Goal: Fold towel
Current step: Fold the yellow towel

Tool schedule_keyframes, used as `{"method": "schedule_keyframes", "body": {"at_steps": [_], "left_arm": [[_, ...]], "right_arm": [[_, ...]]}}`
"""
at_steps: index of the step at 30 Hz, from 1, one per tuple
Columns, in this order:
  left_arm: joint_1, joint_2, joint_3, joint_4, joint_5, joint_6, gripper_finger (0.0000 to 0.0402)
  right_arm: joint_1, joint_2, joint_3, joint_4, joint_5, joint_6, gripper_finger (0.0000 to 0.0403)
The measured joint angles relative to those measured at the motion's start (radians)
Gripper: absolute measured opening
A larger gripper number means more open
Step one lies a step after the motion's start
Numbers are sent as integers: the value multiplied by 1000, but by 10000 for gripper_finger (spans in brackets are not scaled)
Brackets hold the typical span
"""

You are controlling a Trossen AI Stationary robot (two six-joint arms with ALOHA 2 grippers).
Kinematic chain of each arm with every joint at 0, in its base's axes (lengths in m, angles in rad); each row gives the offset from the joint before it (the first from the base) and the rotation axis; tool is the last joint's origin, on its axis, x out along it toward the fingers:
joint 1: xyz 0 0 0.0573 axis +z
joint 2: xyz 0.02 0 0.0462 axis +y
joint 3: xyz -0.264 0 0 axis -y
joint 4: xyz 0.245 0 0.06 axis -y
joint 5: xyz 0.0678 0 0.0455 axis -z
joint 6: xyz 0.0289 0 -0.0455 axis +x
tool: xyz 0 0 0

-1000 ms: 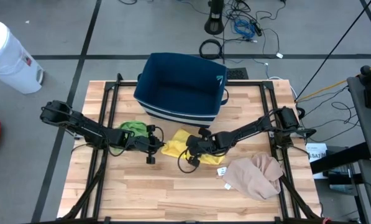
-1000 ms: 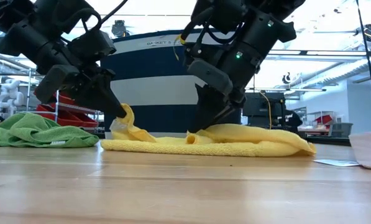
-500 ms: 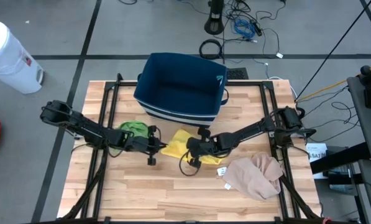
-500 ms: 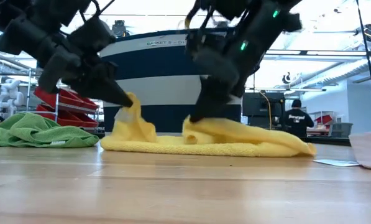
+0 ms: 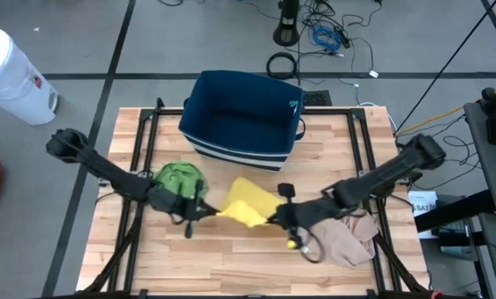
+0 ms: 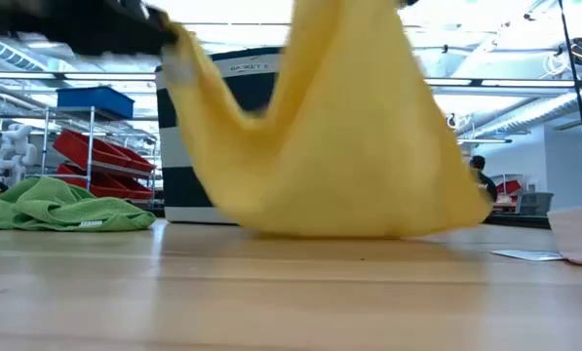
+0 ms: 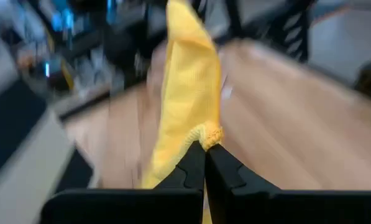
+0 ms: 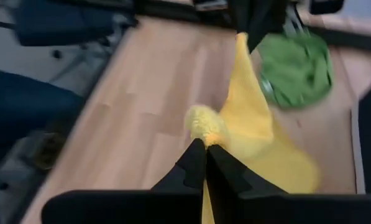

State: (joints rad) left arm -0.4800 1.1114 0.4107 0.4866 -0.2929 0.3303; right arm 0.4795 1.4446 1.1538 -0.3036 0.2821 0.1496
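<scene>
Now, towel: soft yellow terry-cloth towel (image 5: 249, 203) hangs partly lifted, its lower part still on the wooden table (image 5: 231, 266), sagging between two pinched corners.
Left gripper (image 7: 205, 144): fingers clamped on one corner.
Right gripper (image 8: 205, 144): fingers clamped on another.
Handling: light, limp, drapes freely; corners grip best.

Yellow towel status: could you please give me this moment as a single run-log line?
step: lift | left tool: shut on yellow towel corner | right tool: shut on opposite corner | towel: hanging between tools, lower part still on table
</scene>
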Motion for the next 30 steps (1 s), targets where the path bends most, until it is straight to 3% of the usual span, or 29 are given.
{"method": "schedule_keyframes", "body": {"at_steps": [8, 10, 12, 14, 17, 22, 30], "left_arm": [[-194, -256, 0, 35, -4, 148, 0], [-220, -282, 0, 29, -56, 161, 0], [-224, -282, 1, -3, -171, 171, 0], [-211, -269, 1, -65, -252, 141, 0], [-153, -213, 1, -138, -289, 46, 0], [-51, -70, 1, -198, -271, -63, 0], [42, 109, 1, -162, -240, -109, 0]], "right_arm": [[131, -128, 0, 28, 22, -112, 0], [142, -131, 0, 24, 72, -121, 0], [140, -131, 0, -11, 128, -107, 0], [124, -121, 1, -57, 189, -60, 0], [88, -82, 1, -147, 262, 28, 0], [18, 41, 1, -202, 231, 123, 0], [-33, 231, 0, -269, 222, 174, 0]]}}
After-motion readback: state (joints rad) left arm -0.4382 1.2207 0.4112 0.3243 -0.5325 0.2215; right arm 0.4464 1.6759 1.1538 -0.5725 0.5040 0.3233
